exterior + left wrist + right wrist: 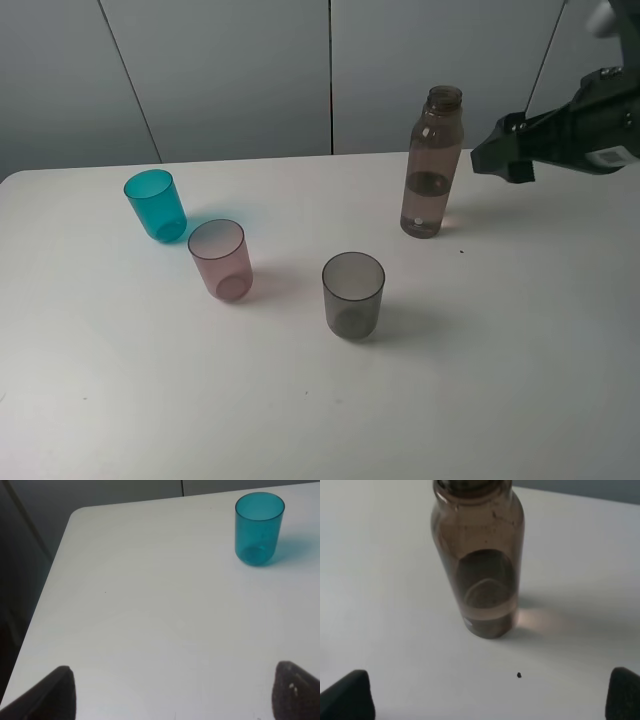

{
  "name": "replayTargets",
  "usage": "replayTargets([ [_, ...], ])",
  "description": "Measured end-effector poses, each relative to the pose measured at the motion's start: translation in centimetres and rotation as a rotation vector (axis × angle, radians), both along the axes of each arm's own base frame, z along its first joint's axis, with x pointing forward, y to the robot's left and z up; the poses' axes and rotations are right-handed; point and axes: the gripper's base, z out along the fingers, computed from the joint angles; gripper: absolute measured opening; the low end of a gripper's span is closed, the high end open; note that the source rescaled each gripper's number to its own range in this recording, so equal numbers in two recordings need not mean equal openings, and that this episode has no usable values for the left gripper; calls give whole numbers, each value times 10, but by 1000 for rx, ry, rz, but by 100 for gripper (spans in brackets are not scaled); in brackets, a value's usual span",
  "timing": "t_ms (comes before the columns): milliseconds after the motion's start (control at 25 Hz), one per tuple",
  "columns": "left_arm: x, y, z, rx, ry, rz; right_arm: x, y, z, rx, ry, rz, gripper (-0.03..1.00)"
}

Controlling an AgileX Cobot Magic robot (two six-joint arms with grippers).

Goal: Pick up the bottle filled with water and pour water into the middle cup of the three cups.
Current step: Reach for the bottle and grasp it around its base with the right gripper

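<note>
Pink cup [220,260] has the bottle [432,170] at its two o'clock, near the right pincer [502,158], which is spread wide. Left pincer [172,692] is spread wide too.

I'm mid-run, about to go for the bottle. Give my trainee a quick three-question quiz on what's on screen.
1. True or false: the right tool is gripping the bottle.
2. The bottle's neck is: A capped, B open, C corked.
3. Fill in: between the teal cup and the grey cup stands the ___ cup.
Key: 1 false, the right tool is open and apart from the bottle; 2 B; 3 the pink cup.
</note>
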Motion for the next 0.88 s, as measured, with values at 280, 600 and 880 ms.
replayTargets([
  [280, 0, 0, 0, 0, 0, 0, 18, -4, -58, -65, 10, -70, 100],
  [600, 0, 0, 0, 0, 0, 0, 21, -3, -94, -124, -21, 0, 100],
  [880, 0, 0, 0, 0, 0, 0, 22, 7, -98, 31, -254, 47, 100],
])
